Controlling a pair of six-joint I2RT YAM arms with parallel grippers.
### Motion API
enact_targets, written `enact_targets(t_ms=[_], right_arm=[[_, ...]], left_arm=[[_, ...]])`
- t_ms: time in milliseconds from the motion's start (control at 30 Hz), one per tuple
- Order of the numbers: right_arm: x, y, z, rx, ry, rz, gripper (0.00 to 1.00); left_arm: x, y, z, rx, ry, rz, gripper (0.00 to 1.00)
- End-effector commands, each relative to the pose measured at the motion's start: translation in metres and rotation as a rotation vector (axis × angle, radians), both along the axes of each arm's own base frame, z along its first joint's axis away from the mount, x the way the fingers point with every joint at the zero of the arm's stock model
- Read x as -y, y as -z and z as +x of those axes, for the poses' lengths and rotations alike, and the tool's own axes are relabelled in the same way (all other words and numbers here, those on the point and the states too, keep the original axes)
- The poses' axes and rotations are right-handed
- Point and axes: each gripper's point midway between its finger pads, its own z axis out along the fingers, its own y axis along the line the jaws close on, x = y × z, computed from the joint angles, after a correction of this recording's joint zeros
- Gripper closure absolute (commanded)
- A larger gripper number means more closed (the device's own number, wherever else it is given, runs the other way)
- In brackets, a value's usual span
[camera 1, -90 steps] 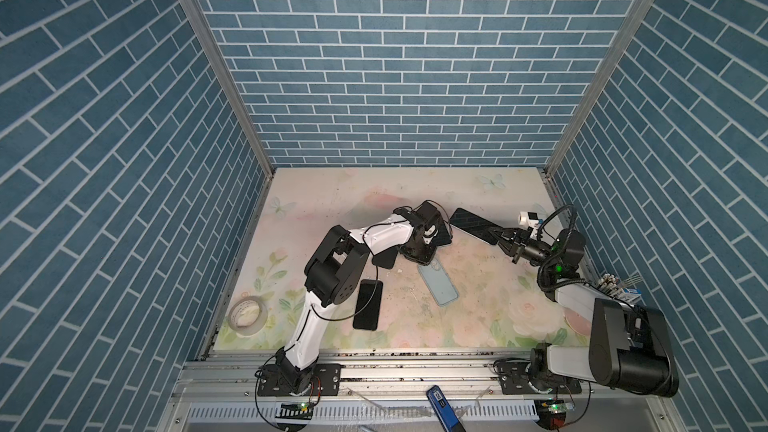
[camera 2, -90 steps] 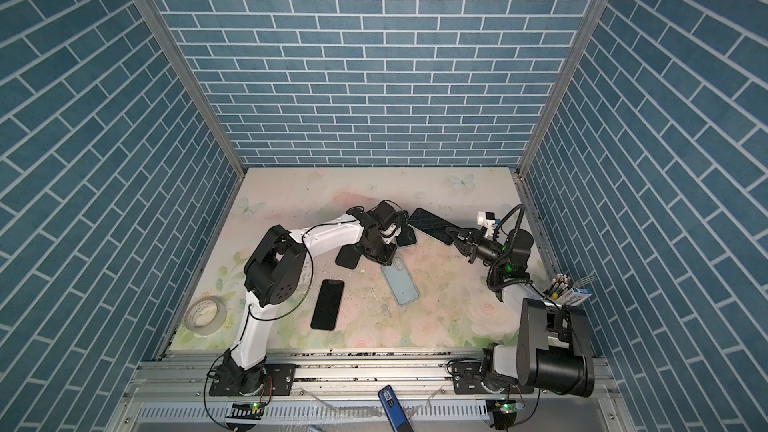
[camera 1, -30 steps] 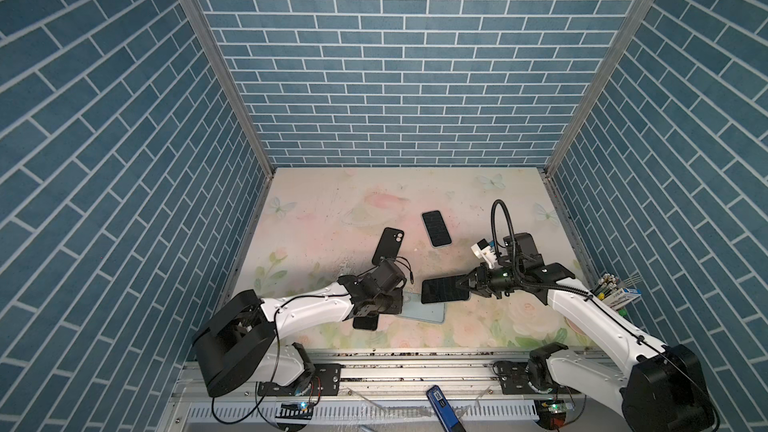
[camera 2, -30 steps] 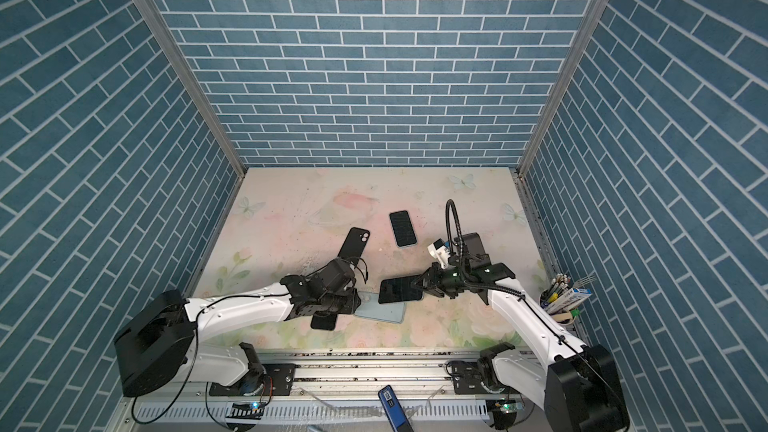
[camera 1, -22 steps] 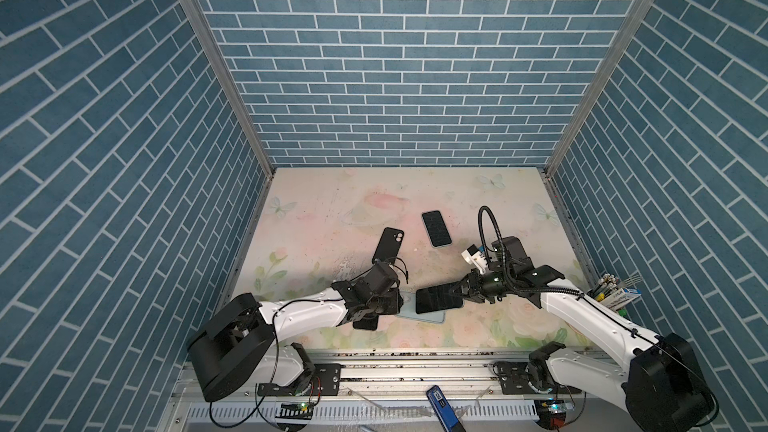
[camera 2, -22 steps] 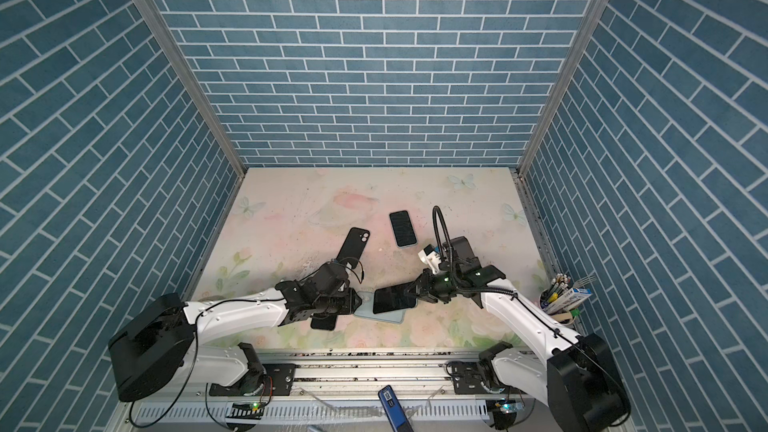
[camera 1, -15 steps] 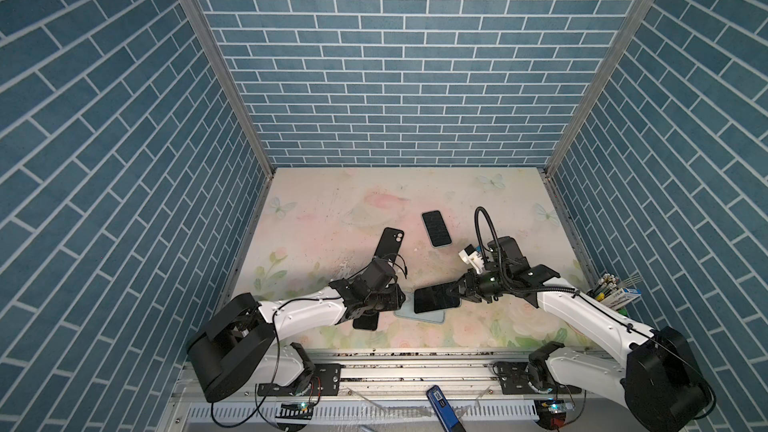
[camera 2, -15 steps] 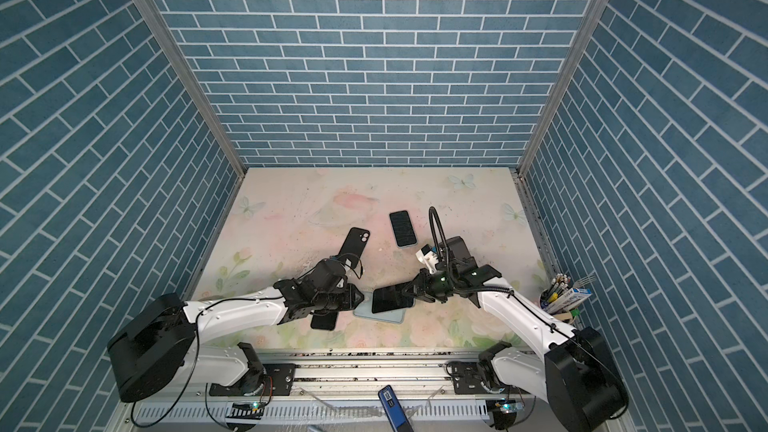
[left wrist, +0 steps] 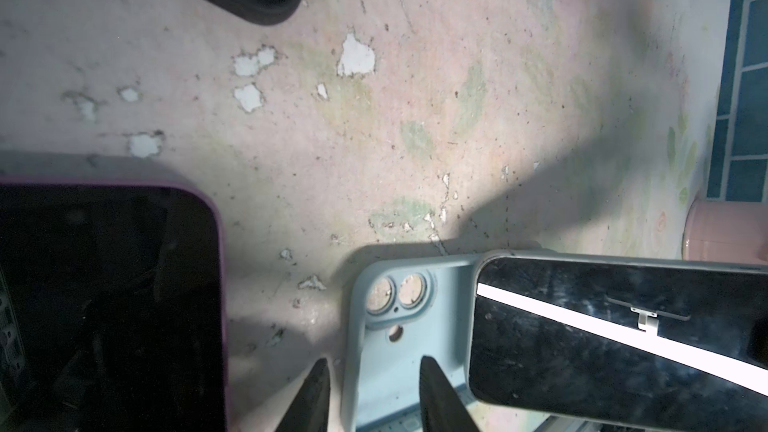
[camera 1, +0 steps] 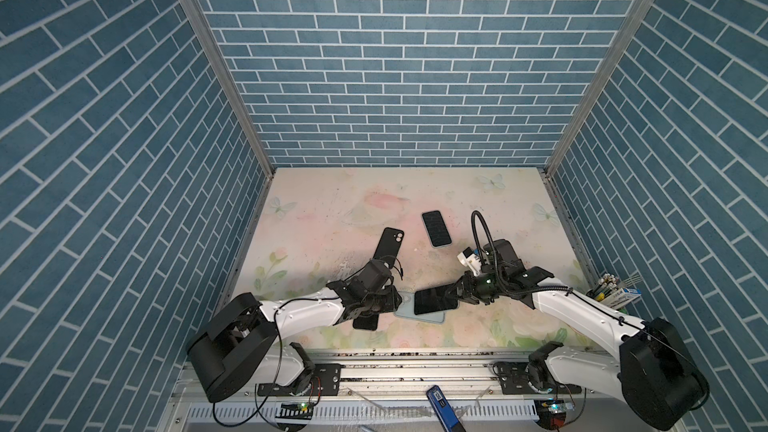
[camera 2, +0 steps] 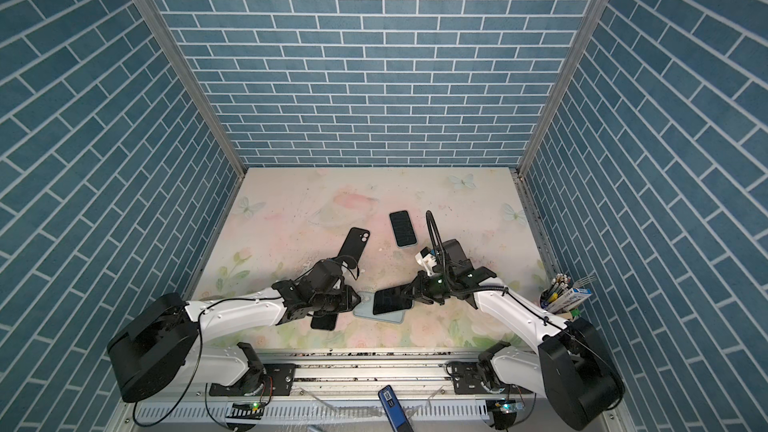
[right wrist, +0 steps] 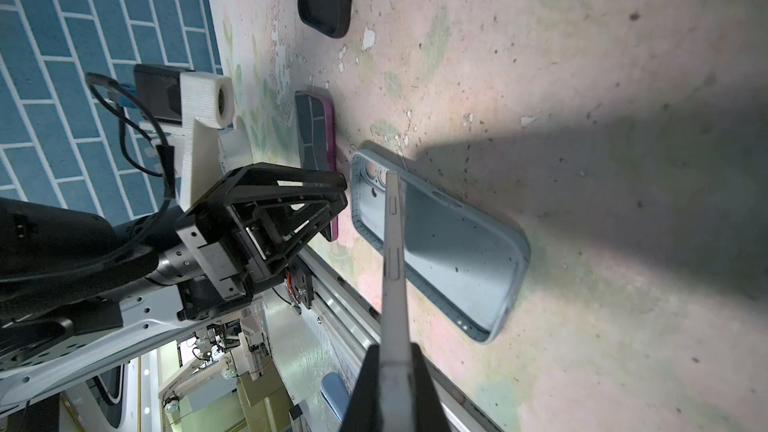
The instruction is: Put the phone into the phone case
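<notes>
- Now: right gripper [right wrist: 395,353] is clamped on the black-screened, silver-edged phone [camera 1: 434,301] at its 3 o'clock end.
- That phone hangs over the light-blue silicone phone case [camera 1: 417,317], which lies open-side up at 6 o'clock on the floral mat [camera 1: 332,209].
- Jaws of left gripper [left wrist: 372,363] stand apart, straddling the case's 9 o'clock rim.

Blue brick-patterned walls [camera 1: 415,56] enclose a worn pastel floral tabletop [camera 1: 332,209] on three sides
</notes>
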Motion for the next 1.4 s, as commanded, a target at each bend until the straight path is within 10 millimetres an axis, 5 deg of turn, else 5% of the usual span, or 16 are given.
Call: enact_targets(t_ms=[0, 1367], right_arm=[[-0.005, -0.001, 0.0, 0.012, -0.004, 0.017, 1.0], [-0.024, 0.031, -0.002, -0.008, -0.028, -0.091, 1.0]], left_arm=[[-0.005, 0.008, -0.002, -0.016, 0.0, 0.014, 0.61], [0.016, 0.017, -0.008, -0.081, 0.006, -0.1, 0.61]])
